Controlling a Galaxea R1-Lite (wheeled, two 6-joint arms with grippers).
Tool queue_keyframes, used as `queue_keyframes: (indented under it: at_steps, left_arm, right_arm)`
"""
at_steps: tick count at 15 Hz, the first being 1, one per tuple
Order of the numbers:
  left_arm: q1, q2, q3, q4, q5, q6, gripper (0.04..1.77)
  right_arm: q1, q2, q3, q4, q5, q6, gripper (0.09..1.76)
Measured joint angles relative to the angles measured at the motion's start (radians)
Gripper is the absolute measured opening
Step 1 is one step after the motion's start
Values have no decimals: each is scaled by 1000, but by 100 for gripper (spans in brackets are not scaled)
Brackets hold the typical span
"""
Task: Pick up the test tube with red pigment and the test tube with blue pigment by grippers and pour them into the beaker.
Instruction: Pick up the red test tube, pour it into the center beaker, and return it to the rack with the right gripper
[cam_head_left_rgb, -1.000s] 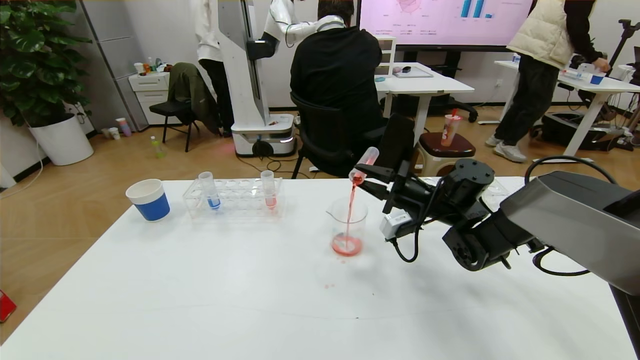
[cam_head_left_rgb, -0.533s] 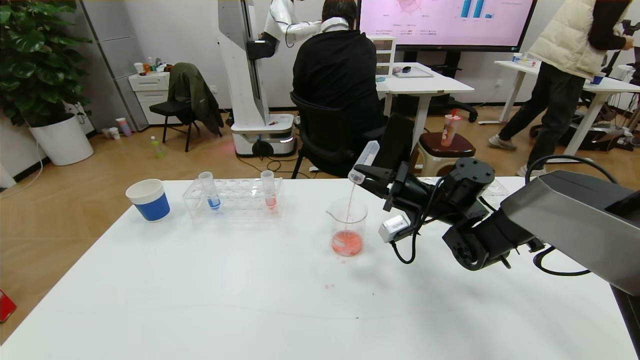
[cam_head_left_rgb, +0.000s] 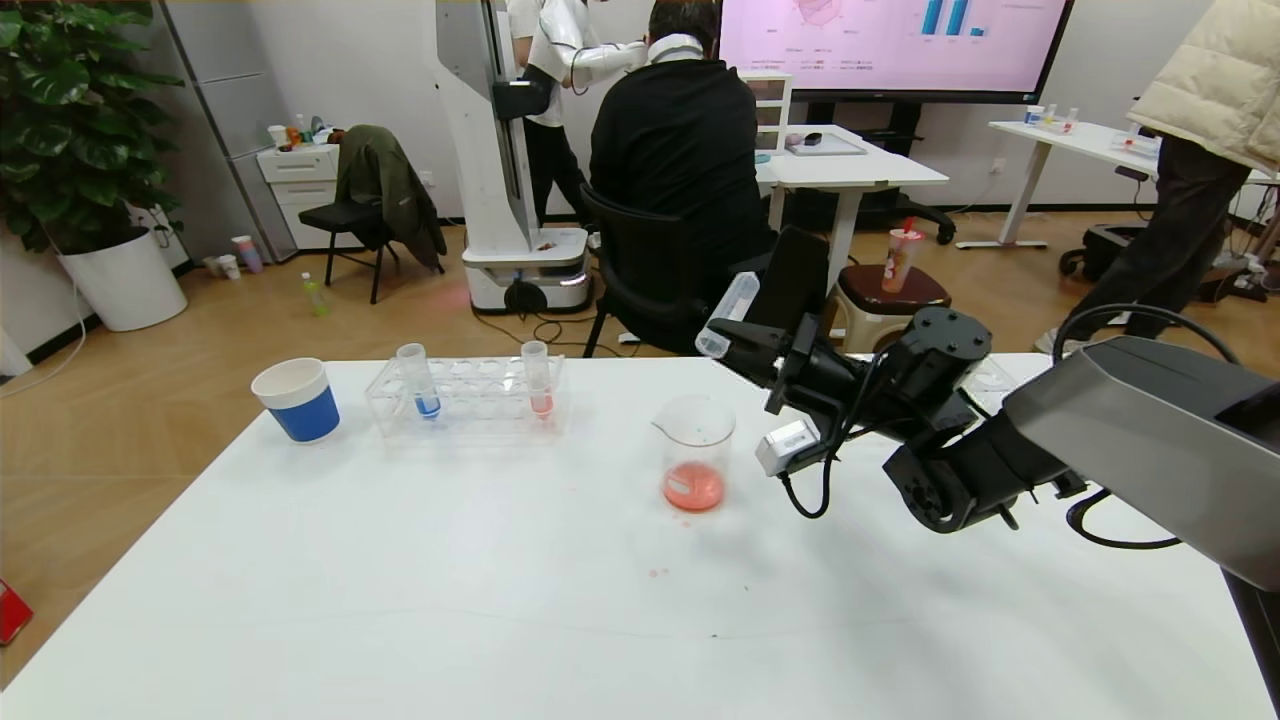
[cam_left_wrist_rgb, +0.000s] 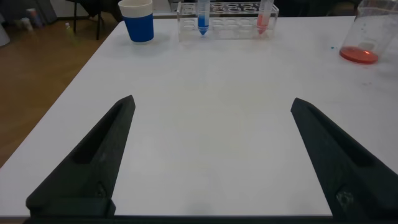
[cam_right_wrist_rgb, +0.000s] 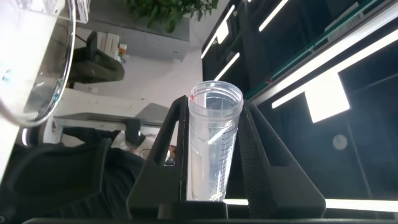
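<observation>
Nothing in these views is showing text that can actually be read. The large pink wall screen beyond the far edge of the table is displaying blue chart bars with small captions beneath them, but the lettering is too small to make out. The clear plastic test tube seen in the right wrist view is carrying fine graduation lines down its side, with no legible numbers beside them.

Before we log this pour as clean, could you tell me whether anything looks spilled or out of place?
Yes: a few small pinkish-red specks lie on the white table, in front of the beaker, like splashed pigment. The right end effector holds the emptied tube tilted above it.
</observation>
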Motion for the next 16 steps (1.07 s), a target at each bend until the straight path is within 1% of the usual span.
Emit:
queue_keyframes:
  at_steps: [1,4,7,8,10,11,13,14,16]
  left_arm:
    - [0,0,0,0,0,0,175]
    - [0,0,0,0,0,0,175]
    - [0,0,0,0,0,0,175]
    - [0,0,0,0,0,0,175]
    - [0,0,0,0,0,0,175]
    - [0,0,0,0,0,1,175]
    - [0,0,0,0,0,0,175]
    - [0,0,0,0,0,0,175]
    - [0,0,0,0,0,0,175]
  right_arm:
    - [2,-5,-2,-9,-35,75,51]
    - [17,-43,14,-70,-253,429,51]
    - [70,-102,55,-100,-590,851,51]
    - [89,-124,64,-101,-689,955,51]
    - [121,-169,98,-87,-850,1157,51]
    - [129,-195,126,-62,-912,1250,51]
    - [128,-246,188,11,-1020,1364,51]
    - [125,-273,220,56,-1043,1422,51]
    - [122,-330,264,149,-1057,1546,51]
